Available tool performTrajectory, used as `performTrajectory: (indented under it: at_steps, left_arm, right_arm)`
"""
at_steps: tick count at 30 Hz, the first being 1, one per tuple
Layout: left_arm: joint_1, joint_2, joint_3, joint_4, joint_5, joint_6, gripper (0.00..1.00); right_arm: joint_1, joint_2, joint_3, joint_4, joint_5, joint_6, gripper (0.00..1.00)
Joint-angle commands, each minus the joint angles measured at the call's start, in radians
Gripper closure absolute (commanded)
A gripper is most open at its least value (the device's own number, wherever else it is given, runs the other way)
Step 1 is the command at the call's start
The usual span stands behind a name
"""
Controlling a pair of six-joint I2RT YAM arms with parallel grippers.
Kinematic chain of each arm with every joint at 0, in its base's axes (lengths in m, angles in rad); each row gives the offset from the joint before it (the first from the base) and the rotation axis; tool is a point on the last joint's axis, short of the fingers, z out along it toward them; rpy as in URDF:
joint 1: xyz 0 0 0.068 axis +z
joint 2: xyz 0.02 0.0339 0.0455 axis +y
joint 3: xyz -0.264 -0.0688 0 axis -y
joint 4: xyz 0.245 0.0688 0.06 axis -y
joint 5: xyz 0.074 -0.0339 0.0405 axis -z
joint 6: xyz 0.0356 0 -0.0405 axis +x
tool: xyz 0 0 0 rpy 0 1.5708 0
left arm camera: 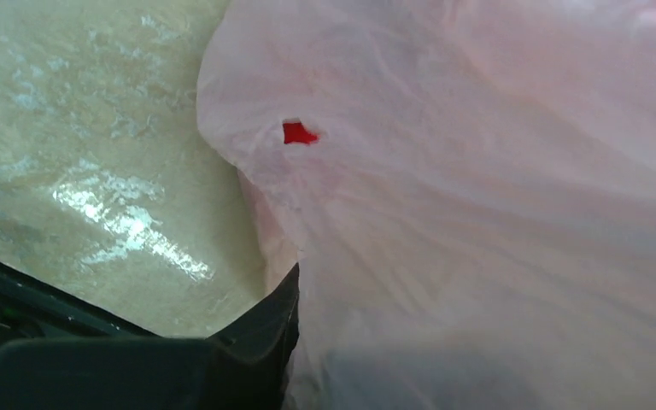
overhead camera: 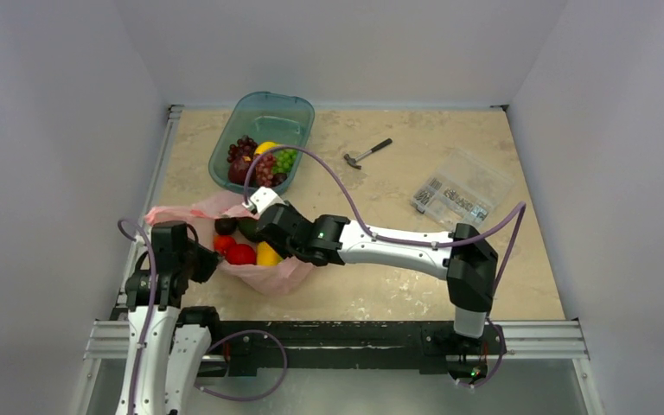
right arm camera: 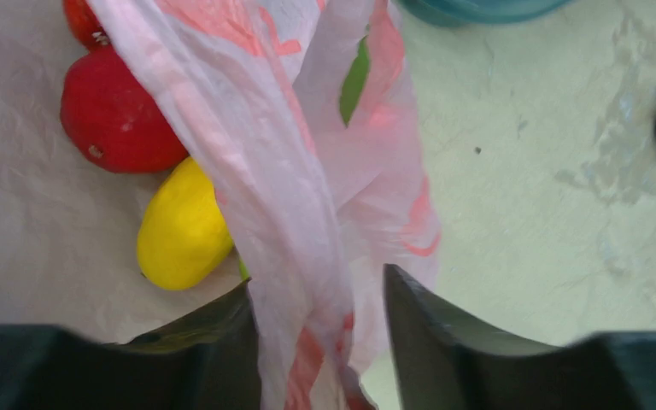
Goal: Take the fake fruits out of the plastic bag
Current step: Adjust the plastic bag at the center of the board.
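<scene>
**Right claw is closing on the bag, can't read the left one**

Through the right wrist cam I'm seeing the right claw (right arm camera: 316, 289) about half open and closing, with a bunched fold of the plastic bag (right arm camera: 307, 196) running straight between its fingers, so it's about to grip the film. Just past that fold, a red fruit (right arm camera: 115, 120) and a yellow fruit (right arm camera: 179, 231) are lying side by side on the bag's inner sheet, touching each other.

The left claw (overhead camera: 206, 259) is sitting at the bag's left edge. On its own cam only one dark finger (left arm camera: 260, 333) is showing. Pink film is draping over everything else, so I can't tell how far open it is or whether it's holding anything. A little hole (left arm camera: 299, 133) in the film is showing red behind it.

From above, the bag is lying open on the table (overhead camera: 380, 285) between the two claws, with two dark fruits (overhead camera: 225, 226) also inside. Behind it the teal tray (overhead camera: 268, 111) is holding grapes and other fruit. A hammer (overhead camera: 366, 154) and a clear box (overhead camera: 454, 199) of small parts are lying well off to the right.
</scene>
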Motion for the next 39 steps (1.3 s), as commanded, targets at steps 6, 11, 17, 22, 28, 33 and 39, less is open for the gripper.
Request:
performTrajectory:
  at_steps: [6,11,17,22,28,33,39]
  left_arm:
    - [0.006,0.063,0.247,0.099,-0.076,0.223,1.00]
    - [0.006,0.003,0.275,0.151,-0.032,0.273,1.00]
    - [0.006,-0.090,0.138,0.181,0.074,0.240,1.00]
    - [0.006,-0.192,-0.006,0.199,0.115,0.162,1.00]
    - [0.005,-0.202,-0.030,0.204,0.153,0.181,1.00]
    - [0.005,-0.160,0.032,0.108,0.165,0.222,0.94]
    - [0.006,-0.108,0.153,-0.037,0.182,0.291,0.27]
  right_arm:
    - [-0.067,-0.012,0.135,0.221,0.146,-0.080,1.00]
    - [-0.120,0.044,0.299,0.176,0.136,-0.195,1.00]
    - [-0.118,0.053,0.302,0.107,0.139,-0.175,0.69]
    - [-0.110,0.031,0.285,-0.016,0.091,-0.061,0.30]
    - [0.017,-0.010,0.354,-0.113,0.188,-0.089,0.12]
    - [0.084,-0.025,0.391,-0.103,0.111,-0.054,0.12]
    - [0.084,-0.070,0.251,0.057,-0.007,-0.033,0.17]
